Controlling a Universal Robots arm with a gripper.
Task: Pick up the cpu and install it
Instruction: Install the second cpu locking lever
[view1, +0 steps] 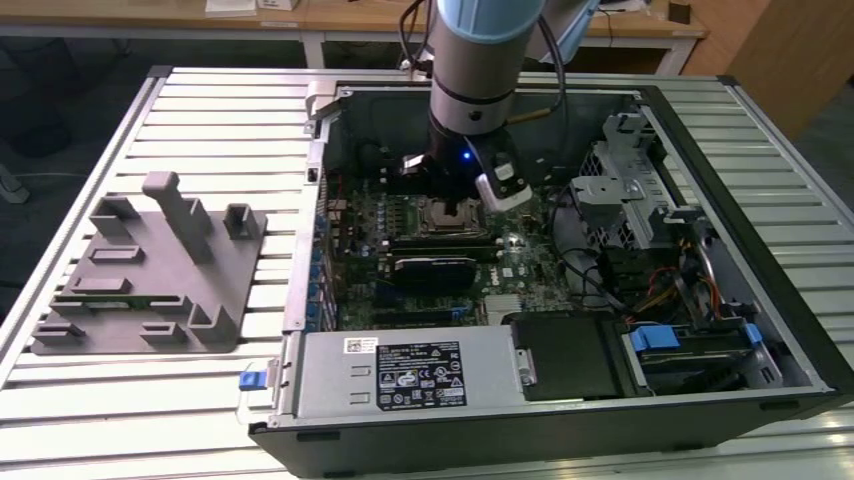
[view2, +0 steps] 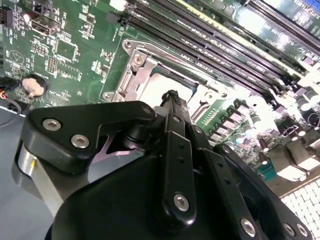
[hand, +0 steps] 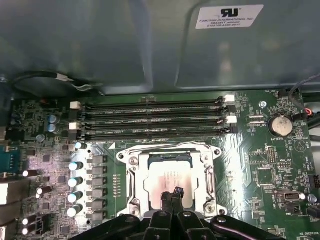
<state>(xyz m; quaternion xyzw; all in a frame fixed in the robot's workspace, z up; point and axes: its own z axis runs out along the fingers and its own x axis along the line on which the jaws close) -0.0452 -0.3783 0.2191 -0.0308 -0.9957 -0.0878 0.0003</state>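
One gripper (hand: 171, 196), fingers closed together, tips touching the cpu (hand: 167, 181) lying inside the socket (hand: 131, 172); nothing gripped. Chip must sit flat and square to that frame, so light pressure seems wise.

Even overhead light w/ glare on the cpu (hand: 167, 182) lid (washed white), gripper (view2: 172, 97) linkage sharp up close.

Your arm is reaching straight down.
Your gripper (hand: 171, 196) is hanging at six o'clock beneath the wrist, its fingertips (view2: 171, 98) pressing together, in both wrist views pinching nothing you can see.
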